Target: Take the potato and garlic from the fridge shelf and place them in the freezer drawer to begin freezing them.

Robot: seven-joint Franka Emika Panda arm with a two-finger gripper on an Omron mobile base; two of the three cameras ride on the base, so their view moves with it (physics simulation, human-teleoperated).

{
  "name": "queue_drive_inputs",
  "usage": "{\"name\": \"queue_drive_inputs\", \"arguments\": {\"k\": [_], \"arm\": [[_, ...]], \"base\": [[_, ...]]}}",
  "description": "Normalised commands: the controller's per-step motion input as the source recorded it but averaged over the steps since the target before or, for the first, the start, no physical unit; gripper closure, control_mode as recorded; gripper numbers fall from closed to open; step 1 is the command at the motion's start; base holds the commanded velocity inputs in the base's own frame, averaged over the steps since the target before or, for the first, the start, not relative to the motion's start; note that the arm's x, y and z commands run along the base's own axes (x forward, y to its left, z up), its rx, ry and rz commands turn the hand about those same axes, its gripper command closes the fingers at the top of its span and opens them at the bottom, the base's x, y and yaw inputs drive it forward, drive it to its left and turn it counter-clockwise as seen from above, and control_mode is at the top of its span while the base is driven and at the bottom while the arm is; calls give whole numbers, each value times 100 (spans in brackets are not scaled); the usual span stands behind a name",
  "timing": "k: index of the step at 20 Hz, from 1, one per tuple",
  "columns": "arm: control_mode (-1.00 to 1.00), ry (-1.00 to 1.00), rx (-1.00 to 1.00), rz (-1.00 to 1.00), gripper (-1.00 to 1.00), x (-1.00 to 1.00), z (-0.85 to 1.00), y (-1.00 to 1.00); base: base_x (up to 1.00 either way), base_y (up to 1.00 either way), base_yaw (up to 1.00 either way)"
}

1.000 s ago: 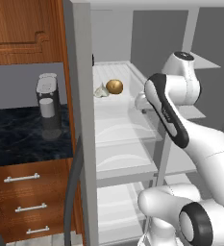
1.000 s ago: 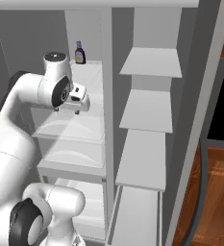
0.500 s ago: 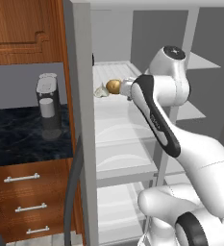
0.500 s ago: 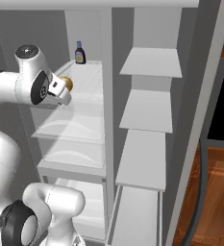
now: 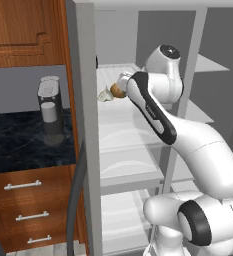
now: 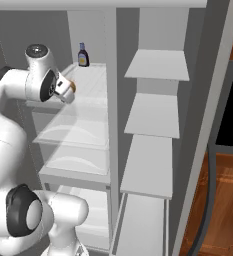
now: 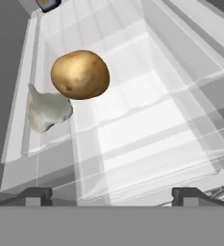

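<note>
potato [image 7: 80,74] count 1, garlic [image 7: 46,111] count 1, touching on fridge shelf [image 7: 147,120].

Potato [image 7: 80,74]: smooth golden-brown skin, faint sheen. Garlic [image 7: 46,111]: off-white, matt, papery look. Fridge shelf [image 7: 147,120]: white ribbed plastic, translucent glossy front edge. Cabinet drawers [image 5: 23,210]: reddish polished wood, metal handles. Counter [image 5: 18,145]: dark speckled stone, glossy. Robot arm [image 5: 188,145]: smooth white plastic shell.

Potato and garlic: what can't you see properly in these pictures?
- Potato: left base view, partly hidden behind the gripper hand; the garlic peeks out beside it.
- Garlic: right base view, hidden behind the hand.
- Fingers: hand view, only the tips show, wide apart.
- Bottle: hand view, cut by the top edge.
</note>
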Motion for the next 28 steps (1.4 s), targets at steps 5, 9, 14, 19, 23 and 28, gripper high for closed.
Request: {"name": "queue_drive_inputs", "arguments": {"k": [5,9,14,19,23,28], "arm": [[-100,5,0,0,-100,52,0,8],[-100,5,0,0,-100,55,0,6],[-100,3,0,0,-100,47,-7,1],[-100,4,0,0,-100,38,-19,10],[-100,2,0,0,-100,36,-25,16],[-100,0,0,0,-100,40,-19,4]], "base": [[0,0,0],[0,0,0],[0,0,0],[0,0,0],[0,0,0],[0,0,0]]}}
